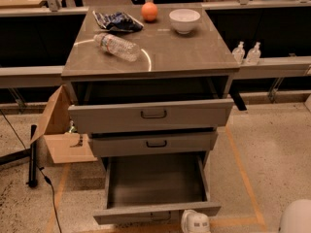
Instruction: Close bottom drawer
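Observation:
The bottom drawer (155, 211) of the grey cabinet is pulled far out, and its empty inside (155, 178) shows. Its small dark handle (160, 217) sits at the centre of the front, near the lower edge of the view. My gripper (195, 223) is a white part at the bottom edge, just right of the handle and right at the drawer front. The top drawer (151, 114) and the middle drawer (154, 143) stand out a little too.
On the cabinet top (194, 52) lie a plastic bottle (116, 46), a dark chip bag (116, 20), an orange (149, 10) and a white bowl (184, 19). An open cardboard box (60, 130) stands on the floor at left. My white arm (297, 217) shows at bottom right.

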